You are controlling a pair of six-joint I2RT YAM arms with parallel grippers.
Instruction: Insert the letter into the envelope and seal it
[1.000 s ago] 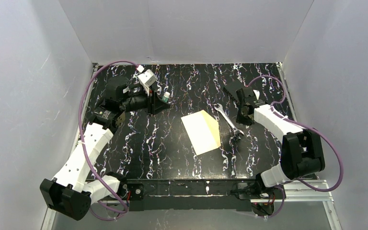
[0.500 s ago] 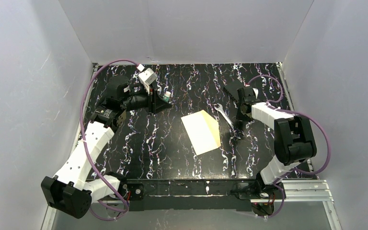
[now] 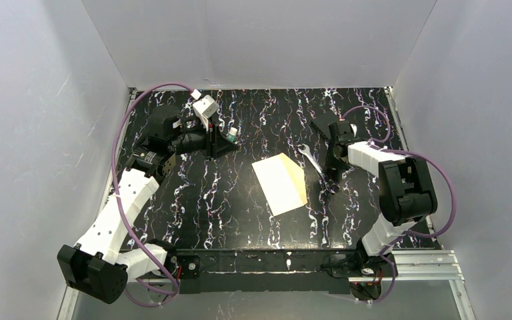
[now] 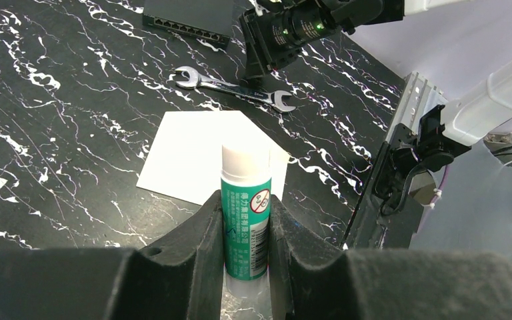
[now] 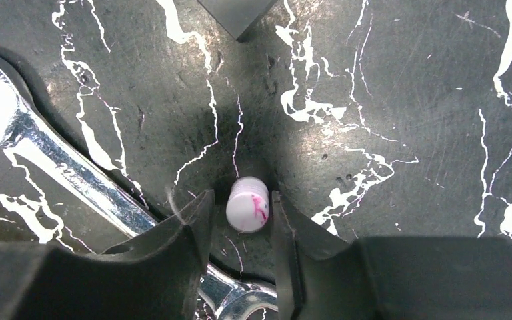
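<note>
The white envelope [image 3: 277, 185] lies flat mid-table, with its tan flap lying open along its right edge. The envelope also shows in the left wrist view [image 4: 193, 153]. My left gripper [image 3: 230, 138] hovers at the back left, shut on a green glue stick [image 4: 247, 220] with a white top. My right gripper [image 3: 331, 173] is down at the table right of the envelope. Its jaws stand narrowly apart around a small white cap with pink marks [image 5: 247, 204], with slim gaps on both sides.
A steel wrench [image 3: 317, 167] lies between the envelope and my right gripper, and it passes under the left finger in the right wrist view [image 5: 53, 173]. A black flat block [image 3: 322, 125] sits behind it. White walls close in the table.
My right arm has folded in and its gripper has come down and left to the table beside the wrench. The left arm and envelope have not moved.
</note>
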